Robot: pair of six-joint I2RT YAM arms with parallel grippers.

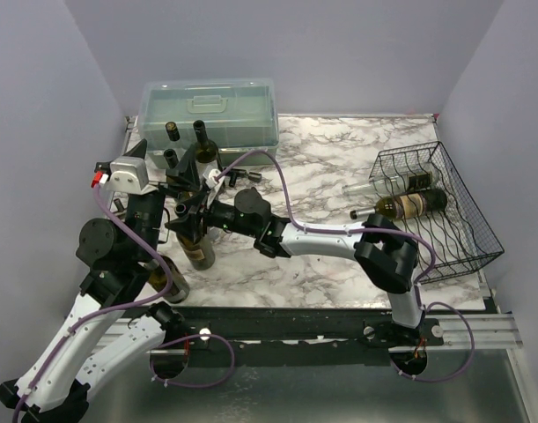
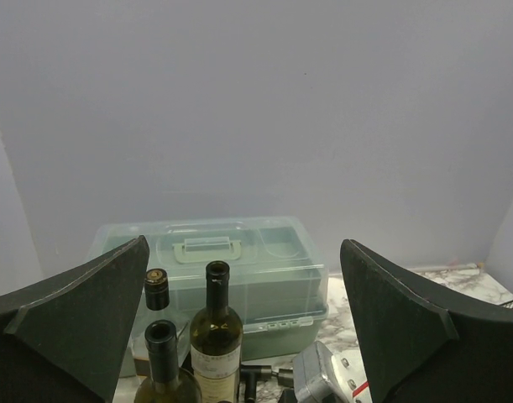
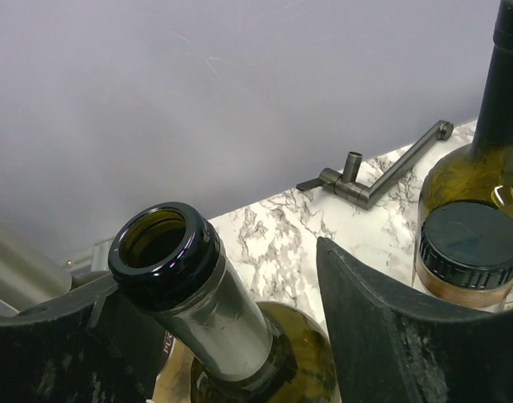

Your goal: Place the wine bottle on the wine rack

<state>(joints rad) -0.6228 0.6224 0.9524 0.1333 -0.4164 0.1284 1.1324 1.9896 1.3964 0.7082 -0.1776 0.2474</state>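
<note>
An open green wine bottle (image 1: pixel 198 249) stands near the table's front left. My right gripper (image 1: pixel 191 215) reaches across to it. In the right wrist view its jaws (image 3: pixel 222 281) straddle the bottle's neck (image 3: pixel 207 304). The neck leans on the left finger, with a gap to the right finger (image 3: pixel 390 327), so the gripper is open. My left gripper (image 1: pixel 161 159) hangs open and empty above the left bottles; it also shows in the left wrist view (image 2: pixel 243 248). The black wire wine rack (image 1: pixel 458 231) stands at the right edge and holds two lying bottles (image 1: pixel 408 204).
A translucent green box with a handle (image 1: pixel 211 110) stands at the back left, also in the left wrist view (image 2: pixel 248 269). Three more upright bottles (image 2: pixel 216 336) stand before it. A black-lidded jar (image 3: pixel 470 252) and a metal tool (image 3: pixel 365 180) lie close by.
</note>
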